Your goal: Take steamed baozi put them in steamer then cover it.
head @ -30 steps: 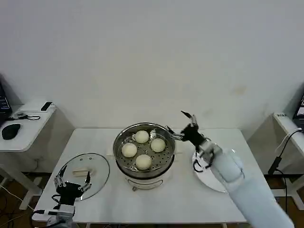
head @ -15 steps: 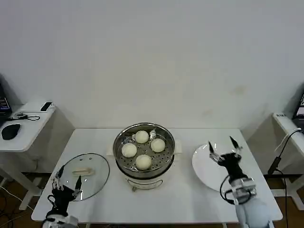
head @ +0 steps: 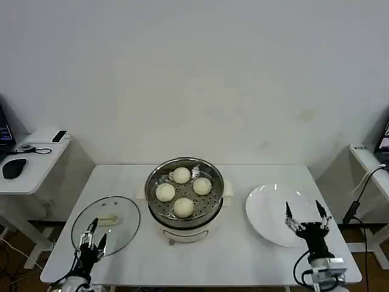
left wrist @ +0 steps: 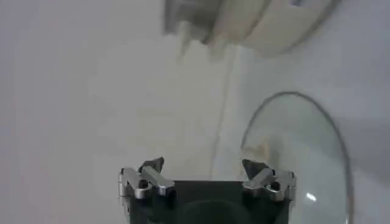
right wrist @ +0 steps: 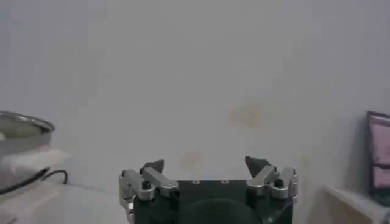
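With all four steamed baozi (head: 183, 190) already sitting on the perforated tray inside the steamer (head: 185, 193), we judge that covering is the one step left, and it turns on where the cover (head: 106, 224) lies relative to our two grippers. In the head view the cover rests flat on the table (head: 213, 255), well to the left of the steamer and apart from it, with its pale bar handle (head: 108, 219) running roughly side to side across the glass. Our left gripper (head: 90, 243) hangs at the cover's near rim, jaws spread and holding nothing; the handle lies just beyond it, farther from us and a little toward the steamer. The left wrist view agrees: the glass rim (left wrist: 298, 158) curves ahead of the open fingers with the cream handle's end near it. Our right gripper (head: 308, 217) is low over the near edge of the empty white plate (head: 267, 207), its fingers also wide apart and empty, with the steamer between it and the cover. So the left arm is clearly nearer. We expect the reach to go forward to the handle, with the jaws closing across its short width, not along its length.
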`<state>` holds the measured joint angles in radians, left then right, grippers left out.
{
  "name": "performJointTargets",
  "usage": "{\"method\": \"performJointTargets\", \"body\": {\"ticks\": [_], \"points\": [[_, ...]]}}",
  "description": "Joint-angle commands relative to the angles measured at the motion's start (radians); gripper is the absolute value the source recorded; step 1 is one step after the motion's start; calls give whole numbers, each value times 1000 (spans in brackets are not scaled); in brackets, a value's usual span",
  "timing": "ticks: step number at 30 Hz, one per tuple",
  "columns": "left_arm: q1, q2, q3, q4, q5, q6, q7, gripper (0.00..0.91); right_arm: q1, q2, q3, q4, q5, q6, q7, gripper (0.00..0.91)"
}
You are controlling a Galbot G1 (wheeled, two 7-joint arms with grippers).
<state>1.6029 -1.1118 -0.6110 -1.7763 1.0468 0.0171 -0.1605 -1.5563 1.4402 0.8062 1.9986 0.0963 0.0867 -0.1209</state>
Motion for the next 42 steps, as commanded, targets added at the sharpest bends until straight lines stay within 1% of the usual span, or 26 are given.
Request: {"method": "performJointTargets", "body": {"ticks": [1,8,24,33,34,36,42], "points": [[-162,53,68,188,120,-21,-14,907,-96,50,33,63,24,-8,-4,907],[-213,80,71,238,97,-20,-14,907,-116,59,35,75,10,2,-4,907],[-326,90,112,299,102,-6,-7,907,-119,76,22,66,1,13,-1,907],[-386,87,147,369,98,-5,-1,907,-117,83,18,59,-7,19,-2,907],[-390,86,149,375,98,-5,0,554,-117,83,19,59,-8,20,-2,907],[-396,83,152,382,92,-5,-3,0,-118,83,19,59,-10,20,-2,907],[-395,73,155,388,91,-7,-14,0,-122,85,12,57,-17,21,-4,907]]}}
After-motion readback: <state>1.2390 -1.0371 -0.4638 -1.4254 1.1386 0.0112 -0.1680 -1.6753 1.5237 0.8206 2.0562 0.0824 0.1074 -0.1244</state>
